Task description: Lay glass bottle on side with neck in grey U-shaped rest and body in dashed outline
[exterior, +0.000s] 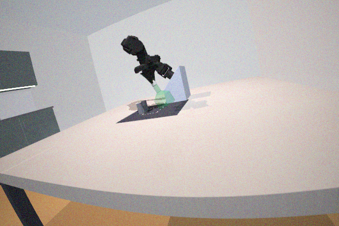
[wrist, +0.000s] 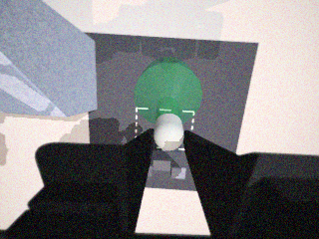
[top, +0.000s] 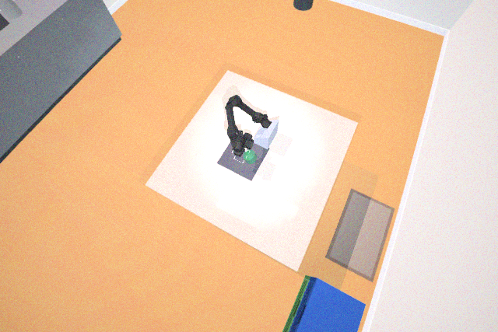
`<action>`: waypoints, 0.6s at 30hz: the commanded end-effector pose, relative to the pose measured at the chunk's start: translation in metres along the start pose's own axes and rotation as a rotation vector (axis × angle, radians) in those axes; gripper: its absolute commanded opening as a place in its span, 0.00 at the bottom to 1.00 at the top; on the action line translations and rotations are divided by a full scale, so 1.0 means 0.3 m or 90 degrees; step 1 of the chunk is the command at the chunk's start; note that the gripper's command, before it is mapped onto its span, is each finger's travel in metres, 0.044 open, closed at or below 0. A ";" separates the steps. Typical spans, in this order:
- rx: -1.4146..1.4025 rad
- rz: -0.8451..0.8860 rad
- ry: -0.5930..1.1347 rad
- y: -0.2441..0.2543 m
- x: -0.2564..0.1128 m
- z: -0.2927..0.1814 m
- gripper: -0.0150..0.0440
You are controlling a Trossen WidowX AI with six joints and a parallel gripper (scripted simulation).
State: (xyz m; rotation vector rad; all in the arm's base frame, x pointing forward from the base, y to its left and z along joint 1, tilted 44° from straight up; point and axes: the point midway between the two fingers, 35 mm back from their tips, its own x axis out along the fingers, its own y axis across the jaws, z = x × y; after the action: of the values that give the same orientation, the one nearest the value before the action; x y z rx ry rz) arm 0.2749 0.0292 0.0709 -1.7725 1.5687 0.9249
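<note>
bottle of green glass with a pale neck [top: 249, 156] [exterior: 164, 97] [wrist: 168, 90] leans, neck toward the left, over the dark flat mat [top: 250, 171] [exterior: 175, 110] [wrist: 224, 95], its neck gripped by the black two-fingered gripper [top: 241, 152] [exterior: 153, 81] [wrist: 168, 133]. the grey u-shaped rest [exterior: 142, 107] [wrist: 168, 169] stands on the mat left of its body, and the pale blue wedge-shaped block [top: 266, 134] [exterior: 179, 85] [wrist: 55, 70] is to the right.

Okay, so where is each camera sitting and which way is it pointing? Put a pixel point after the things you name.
Top: high above, looking down at a slant on the table [top: 193, 183]; the bent black arm [top: 229, 117] shows.
Exterior: low beyond a table edge, looking across the tabletop; the arm's upper links and pincer [exterior: 152, 81] show.
Wrist: on the arm near the pincer [wrist: 168, 136], looking past its fingers at the dark mat [wrist: 219, 100]; only the pincer shows.
Shared: top and exterior both show the green bottle [top: 250, 156] [exterior: 164, 97] [wrist: 168, 90] and the arm.
</note>
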 end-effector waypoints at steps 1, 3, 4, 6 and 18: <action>0.001 -0.001 0.007 0.000 -0.003 -0.032 0.44; 0.000 0.000 0.004 0.000 -0.003 -0.039 0.44; 0.000 0.000 0.002 0.000 -0.003 -0.042 0.44; 0.000 0.000 -0.001 0.000 -0.004 -0.048 0.44; -0.003 0.002 -0.021 0.000 -0.003 -0.086 0.44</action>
State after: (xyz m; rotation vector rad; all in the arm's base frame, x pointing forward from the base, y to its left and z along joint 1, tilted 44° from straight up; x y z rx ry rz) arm 0.2771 0.0162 0.0817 -1.7405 1.5415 0.9687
